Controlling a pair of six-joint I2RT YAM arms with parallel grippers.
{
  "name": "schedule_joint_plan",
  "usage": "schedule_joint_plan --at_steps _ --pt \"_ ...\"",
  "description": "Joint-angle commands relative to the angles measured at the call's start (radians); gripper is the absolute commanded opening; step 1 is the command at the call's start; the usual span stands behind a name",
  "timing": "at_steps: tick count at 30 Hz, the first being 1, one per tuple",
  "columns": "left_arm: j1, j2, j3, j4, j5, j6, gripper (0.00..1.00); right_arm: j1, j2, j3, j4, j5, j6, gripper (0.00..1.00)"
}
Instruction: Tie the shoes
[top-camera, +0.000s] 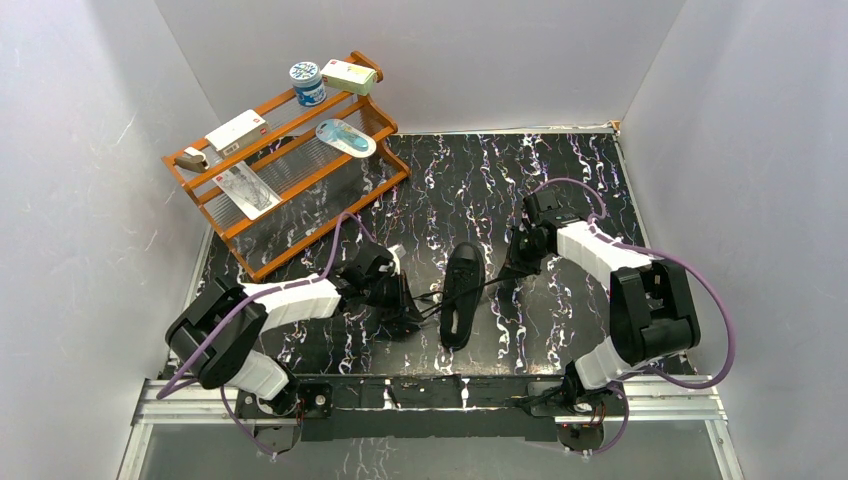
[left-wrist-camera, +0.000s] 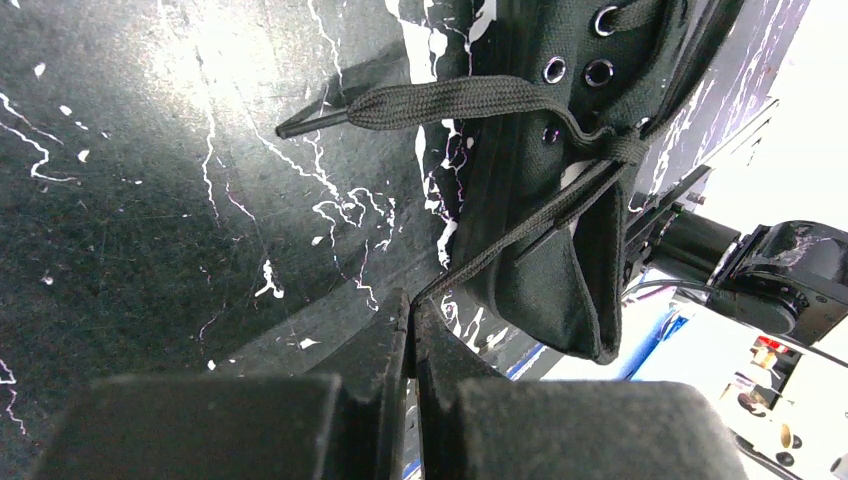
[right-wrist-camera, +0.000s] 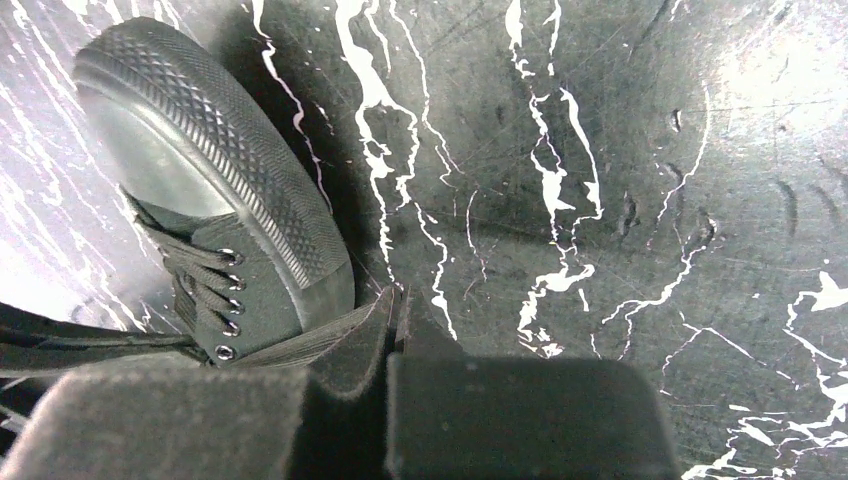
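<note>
Sneaker (top-camera: 462, 293) lies mid-tabletop (top-camera: 560, 180) between my two arms, toe toward the far side as far as I can judge. Left pincer (left-wrist-camera: 412, 305) is clamped shut on a thin lace strand (left-wrist-camera: 520, 225) that runs taut up to the crossing at the eyelets. Right pincer (right-wrist-camera: 393, 300) is pinched onto the flat lace (right-wrist-camera: 300, 345) just beside the toe rubber. A loose lace end (left-wrist-camera: 440, 100) sticks out in the air above the tabletop. Shoe looks light and the canvas soft, so a one-sided pull will likely drag or tip it; tension both sides evenly. Laces look limp, thin and probably slick: grip flat-on, near the ends, never the canvas.
</note>
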Motion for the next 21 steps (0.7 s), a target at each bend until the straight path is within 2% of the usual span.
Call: schedule_joint_plan --at_steps 1,3,6,10,13,16,18,21 --pt "0.004 -0.019 -0.034 -0.158 -0.008 0.071 0.00 -0.015 0.021 0.040 0.017 0.079 -0.044 0.00" --pt "0.005 0.003 0.000 -0.151 0.034 0.094 0.00 -0.015 0.023 0.041 0.033 0.014 -0.063 0.00" --pt "0.004 0.044 0.079 -0.209 0.040 0.144 0.00 -0.015 0.018 0.040 0.079 -0.167 -0.119 0.00" --pt "0.004 0.062 0.204 -0.403 -0.067 0.260 0.18 -0.015 0.007 0.050 0.033 -0.234 -0.153 0.01" --pt "0.004 -0.018 0.225 -0.469 -0.148 0.291 0.37 -0.016 -0.020 0.066 -0.021 -0.226 -0.187 0.21" --pt "0.005 -0.109 0.213 -0.489 -0.159 0.290 0.46 -0.015 -0.058 0.094 -0.068 -0.198 -0.222 0.39" --pt "0.004 -0.149 0.210 -0.484 -0.107 0.283 0.47 -0.016 -0.076 0.112 -0.092 -0.190 -0.244 0.50" --pt "0.004 -0.185 0.186 -0.367 0.055 0.261 0.55 -0.015 -0.092 0.139 -0.125 -0.181 -0.260 0.57"
